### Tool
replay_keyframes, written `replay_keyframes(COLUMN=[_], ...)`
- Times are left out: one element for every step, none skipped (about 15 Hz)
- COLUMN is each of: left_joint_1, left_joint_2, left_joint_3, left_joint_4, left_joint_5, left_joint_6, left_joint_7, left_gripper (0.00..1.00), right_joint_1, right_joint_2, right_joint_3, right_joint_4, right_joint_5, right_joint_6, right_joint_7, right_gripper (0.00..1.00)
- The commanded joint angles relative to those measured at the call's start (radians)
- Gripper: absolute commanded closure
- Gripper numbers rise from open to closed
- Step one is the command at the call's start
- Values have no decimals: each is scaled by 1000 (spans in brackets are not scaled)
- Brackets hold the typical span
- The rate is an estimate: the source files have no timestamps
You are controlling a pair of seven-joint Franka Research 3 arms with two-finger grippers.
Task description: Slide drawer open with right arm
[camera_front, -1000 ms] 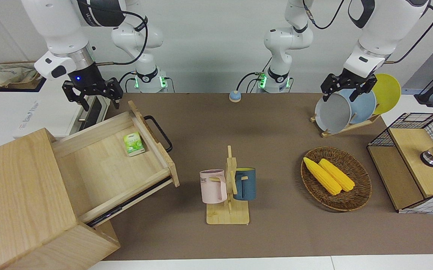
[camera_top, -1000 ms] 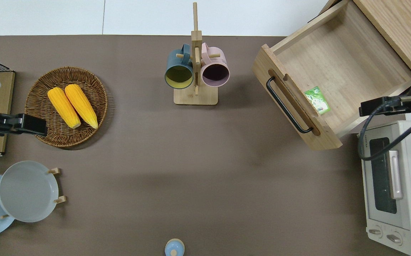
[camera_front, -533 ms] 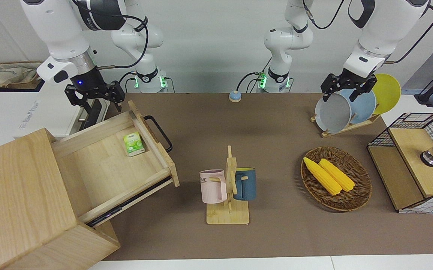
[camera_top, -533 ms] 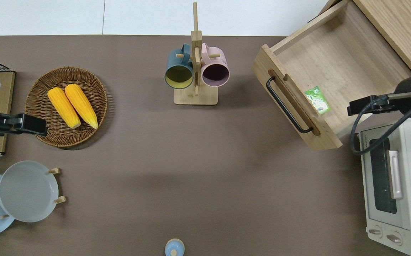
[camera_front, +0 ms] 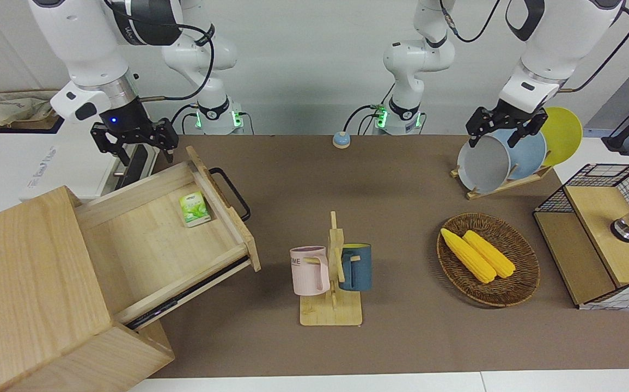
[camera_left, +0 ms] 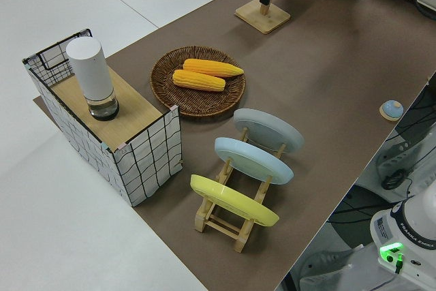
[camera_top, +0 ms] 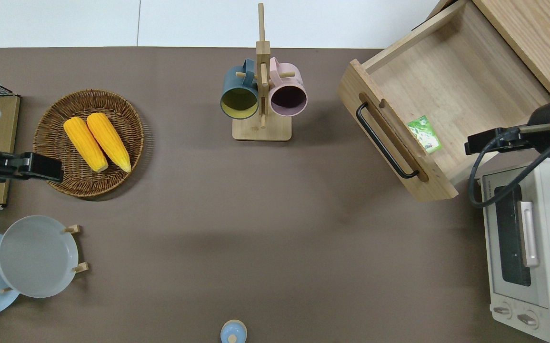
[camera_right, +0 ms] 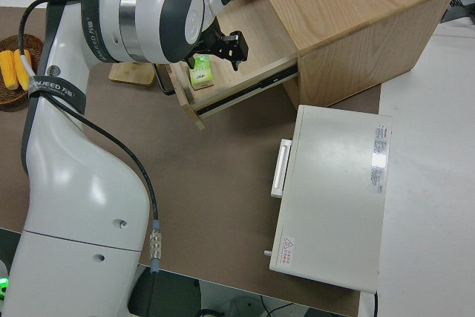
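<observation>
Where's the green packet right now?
The green packet lies inside the open drawer, against its front panel, near the black handle, at the right arm's end of the table.

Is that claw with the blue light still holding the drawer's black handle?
Apart. The front view shows the right claw raised, open and empty, clear of the black handle.

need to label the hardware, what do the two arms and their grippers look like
Both arms are white, rounded and jointed, with dark joint bands and black cables looping along them. Each ends in a black two-finger gripper. The right gripper has a small blue light just above it; the left gripper shows none. Green lights glow at both bases.
</observation>
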Motion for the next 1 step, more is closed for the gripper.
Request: replay_keyframes(left_joint_1=[5], left_joint_2=[11], left_joint_3=[-7], left_joint_4=[26], left_joint_5=[17], left_joint_6=[-20], left_joint_7=[10], left_gripper=[7], right_joint_1=[-16], right_joint_2=[11], right_joint_3=[11], right_joint_4=[-2], right_joint_5=[-18], right_joint_6=[17], right_joint_7=[-20], right_gripper=[15])
